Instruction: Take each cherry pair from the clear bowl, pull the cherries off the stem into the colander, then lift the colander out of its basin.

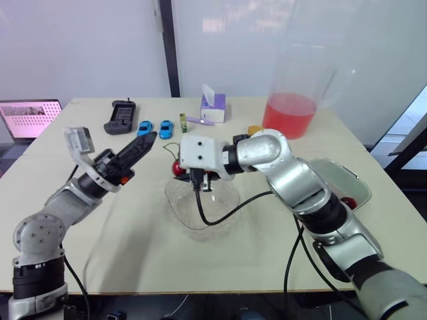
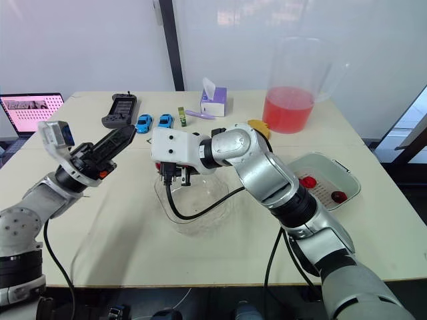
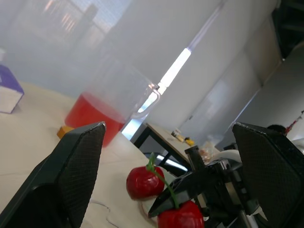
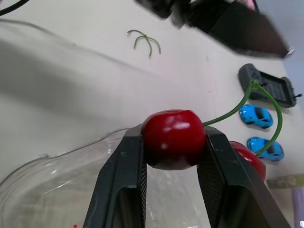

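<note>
My right gripper (image 1: 199, 181) hangs over the far rim of the clear bowl (image 1: 203, 207), shut on one cherry (image 4: 173, 137) of a cherry pair. The second cherry (image 4: 248, 160) dangles from the shared green stem (image 4: 259, 97) just beyond the fingers. My left gripper (image 1: 141, 147) is open, to the left of the bowl, pointing at the cherries (image 3: 145, 181) with nothing between its fingers. The white colander (image 2: 327, 181) sits in its basin to the right of the bowl with two red cherries (image 2: 307, 181) in it.
Loose green stems (image 4: 145, 40) lie on the table left of the bowl. At the back stand a pitcher of red liquid (image 1: 290, 110), a tissue box (image 1: 213, 107), two blue toy cars (image 1: 155, 128), a black controller (image 1: 121, 117) and a laptop (image 1: 30, 119).
</note>
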You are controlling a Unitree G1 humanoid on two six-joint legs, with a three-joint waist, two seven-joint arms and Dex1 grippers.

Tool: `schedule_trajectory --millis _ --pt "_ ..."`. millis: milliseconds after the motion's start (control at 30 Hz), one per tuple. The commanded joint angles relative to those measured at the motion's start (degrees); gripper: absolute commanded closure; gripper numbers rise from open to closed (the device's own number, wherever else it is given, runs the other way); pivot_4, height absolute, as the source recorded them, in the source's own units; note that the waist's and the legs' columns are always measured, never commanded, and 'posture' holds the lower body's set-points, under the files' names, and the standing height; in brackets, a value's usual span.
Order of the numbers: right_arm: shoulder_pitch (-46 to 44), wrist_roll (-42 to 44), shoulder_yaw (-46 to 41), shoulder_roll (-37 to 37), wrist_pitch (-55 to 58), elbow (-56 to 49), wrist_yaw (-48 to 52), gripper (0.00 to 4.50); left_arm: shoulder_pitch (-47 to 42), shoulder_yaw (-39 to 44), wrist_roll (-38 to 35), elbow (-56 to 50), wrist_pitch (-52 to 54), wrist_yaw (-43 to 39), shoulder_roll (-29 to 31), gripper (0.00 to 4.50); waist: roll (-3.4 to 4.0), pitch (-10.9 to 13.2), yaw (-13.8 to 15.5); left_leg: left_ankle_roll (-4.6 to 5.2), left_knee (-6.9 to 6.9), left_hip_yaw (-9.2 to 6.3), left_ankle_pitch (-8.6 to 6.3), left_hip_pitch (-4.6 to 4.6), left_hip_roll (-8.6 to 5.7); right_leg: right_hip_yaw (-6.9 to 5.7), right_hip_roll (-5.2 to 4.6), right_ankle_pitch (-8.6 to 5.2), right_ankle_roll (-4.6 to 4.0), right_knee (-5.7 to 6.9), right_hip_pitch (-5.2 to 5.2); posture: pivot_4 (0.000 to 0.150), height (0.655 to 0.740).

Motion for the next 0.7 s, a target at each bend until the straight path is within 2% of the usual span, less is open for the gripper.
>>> schedule_trajectory --millis 33,467,567,667,700 --pt "-1.5 -0.48 -0.23 0.06 -1.46 -1.33 -0.83 3.53 -0.08 0.73 -1.21 -1.32 -0.37 1.62 -1.27 0.0 0.0 0.0 0.02 0.0 0.0 0.0 0.0 0.0 0.0 0.0 0.0 0.0 0.0 0.0 0.0 0.15 0.74" --pt "-2.62 0.75 -0.37 0.35 -0.77 -1.32 -0.09 3.53 0.02 -0.48 -0.33 -1.12 0.0 3.87 -5.76 0.0 0.0 0.0 0.03 -0.01 0.01 -0.01 0.0 0.0 -0.01 0.0 0.0 0.0 0.0 0.0 0.01 0.15 0.74" --pt "-2.8 0.86 -0.32 0.41 -0.64 -1.28 -0.08 3.53 -0.35 -1.16 0.06 -0.73 0.23 4.18 -6.52 0.81 0.0 0.0 0.08 -0.01 0.01 0.0 0.0 0.0 -0.01 0.0 -0.01 0.0 0.0 0.0 0.01 0.15 0.74" --pt "-2.94 1.06 -0.3 0.51 -0.5 -1.18 0.01 3.53 -0.52 -2.3 0.85 -0.85 0.32 4.31 -6.84 2.27 0.0 0.0 0.11 -0.01 0.01 -0.01 0.01 0.0 -0.02 0.0 -0.01 0.0 0.0 -0.01 0.02 0.15 0.74" --pt "-2.98 1.1 -0.28 0.51 -0.48 -1.16 0.02 3.53 -0.64 -2.45 0.83 -0.87 0.21 4.32 -6.93 2.27 0.0 0.0 0.09 -0.01 0.01 -0.01 0.01 0.0 -0.02 0.0 -0.01 0.0 0.0 0.0 0.02 0.15 0.74"
